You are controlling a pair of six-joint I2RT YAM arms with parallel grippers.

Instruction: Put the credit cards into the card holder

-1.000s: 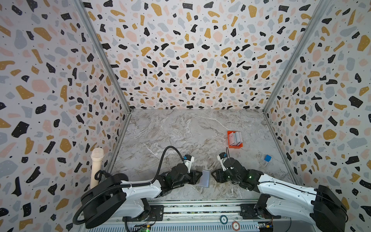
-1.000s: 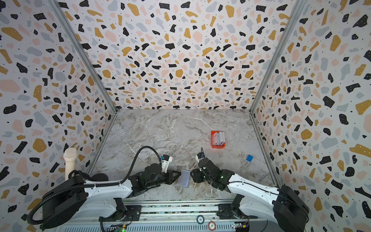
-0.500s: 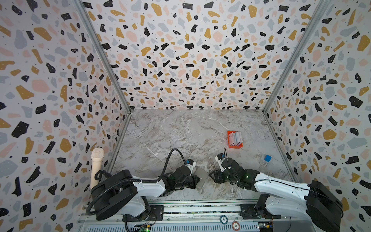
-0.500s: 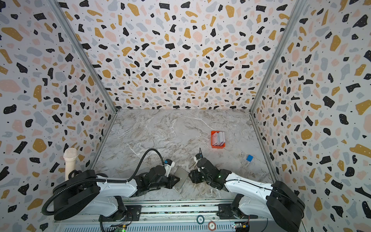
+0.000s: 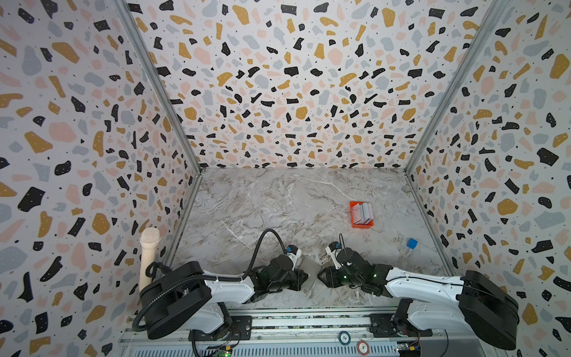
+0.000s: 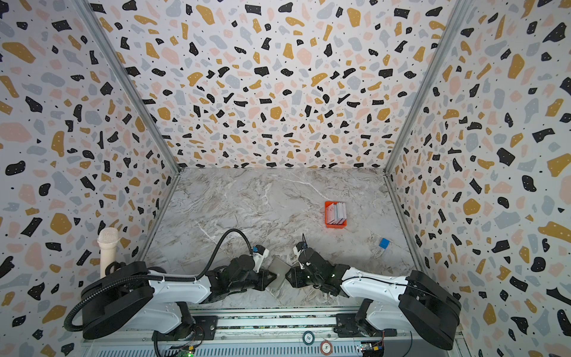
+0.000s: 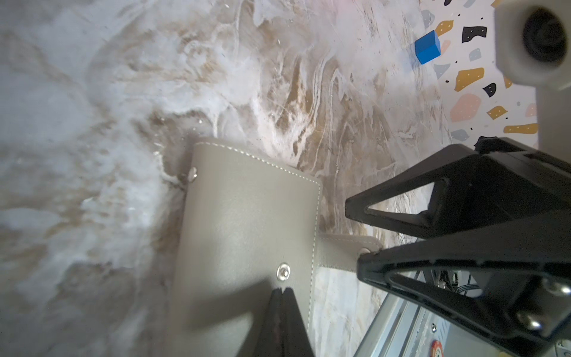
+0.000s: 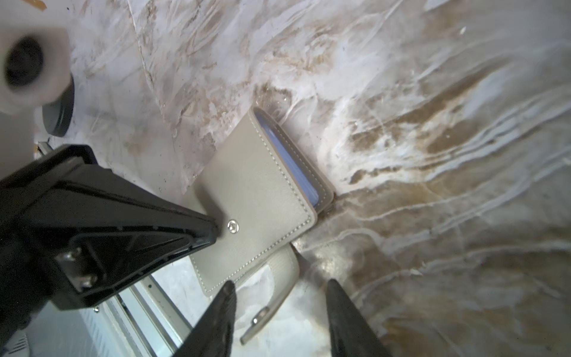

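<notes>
We find the card holder (image 5: 309,272) lying closed and flat on the surface (image 5: 278,210), directly between the two sets of jaws and near the front rail. The left gripper (image 7: 279,292) has its jaws clenched together with nothing between them. Their tips rest on the holder's top cover, just beside the small metal stud (image 7: 283,272). The right gripper (image 8: 281,286) has its jaws spread apart, one on either side of the snap tab (image 7: 340,250), and we see neither one touching it.

That tab is what the next move depends on. It sticks out from the holder's edge straight toward the right jaws, with its length running along their line of approach, so we judge the right arm better placed to take it. The left jaws look set to pin the cover down. On the far side from the right jaws, the holder's edge gapes a little and shows pale blue pockets (image 8: 290,157).

The credit cards (image 5: 362,213) stand in an orange tray (image 5: 361,225), well beyond the right jaws and far from the left. None are in the holder yet, so we judge the step in hand to be opening it.
</notes>
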